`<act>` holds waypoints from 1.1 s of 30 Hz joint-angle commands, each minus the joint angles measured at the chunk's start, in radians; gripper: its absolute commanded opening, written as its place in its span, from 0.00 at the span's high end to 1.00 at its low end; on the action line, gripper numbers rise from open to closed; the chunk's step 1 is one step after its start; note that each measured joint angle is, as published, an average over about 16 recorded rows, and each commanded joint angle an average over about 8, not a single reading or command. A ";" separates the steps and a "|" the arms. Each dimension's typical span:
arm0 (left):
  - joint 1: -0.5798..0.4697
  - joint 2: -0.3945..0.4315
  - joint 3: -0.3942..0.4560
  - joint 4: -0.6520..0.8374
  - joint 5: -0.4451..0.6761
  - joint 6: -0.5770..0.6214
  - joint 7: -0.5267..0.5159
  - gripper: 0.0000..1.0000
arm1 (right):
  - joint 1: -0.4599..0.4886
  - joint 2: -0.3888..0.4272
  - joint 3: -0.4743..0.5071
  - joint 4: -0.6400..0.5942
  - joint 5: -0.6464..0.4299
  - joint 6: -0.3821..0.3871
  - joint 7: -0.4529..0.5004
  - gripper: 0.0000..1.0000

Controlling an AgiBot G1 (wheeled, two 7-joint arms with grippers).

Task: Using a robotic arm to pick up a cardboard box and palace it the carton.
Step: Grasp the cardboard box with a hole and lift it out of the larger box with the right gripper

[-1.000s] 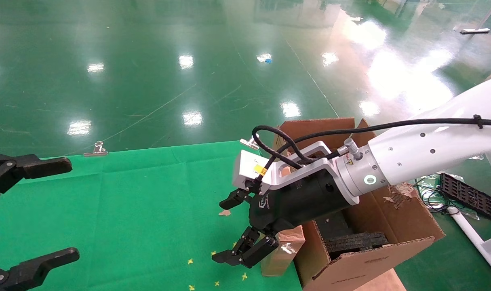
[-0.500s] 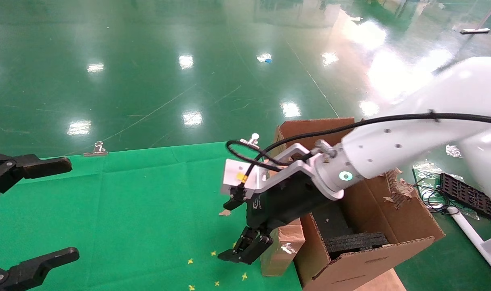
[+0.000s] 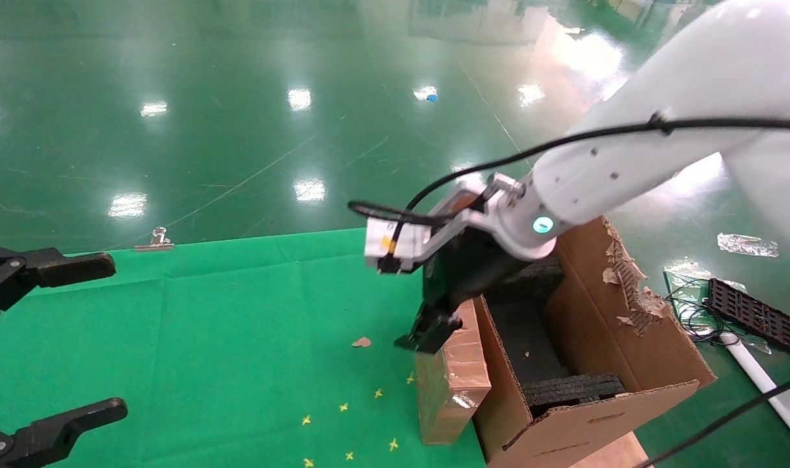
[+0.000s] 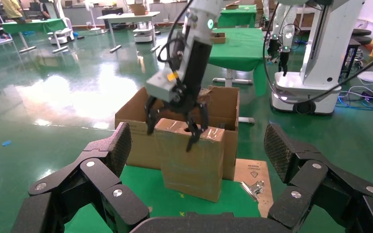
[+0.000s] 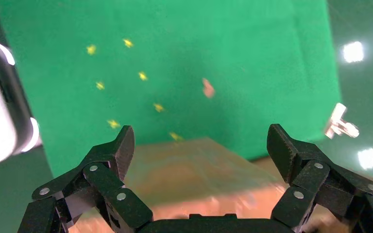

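Observation:
The small taped cardboard box stands on end on the green cloth, against the near-left wall of the carton. My white right arm's gripper points down over the box's top end, open, one finger on either side of it. In the right wrist view the box fills the gap between the wide-apart fingers of the right gripper. The left wrist view shows the box, the carton and that gripper on top. My left gripper is parked open at the left edge.
Black foam lines the carton, whose far flap is torn. A binder clip holds the cloth's far edge; another lies near the carton. A cardboard scrap lies on the cloth. A black tray and cables are on the floor.
My right gripper has moved sideways from beside the box and swung upright, so it now points down over the box's top end. The box and left gripper have not moved.

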 commanded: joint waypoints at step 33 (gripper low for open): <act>0.000 -0.001 0.001 0.000 -0.001 -0.001 0.001 0.00 | 0.324 0.016 -0.531 -0.124 0.277 0.028 0.074 0.00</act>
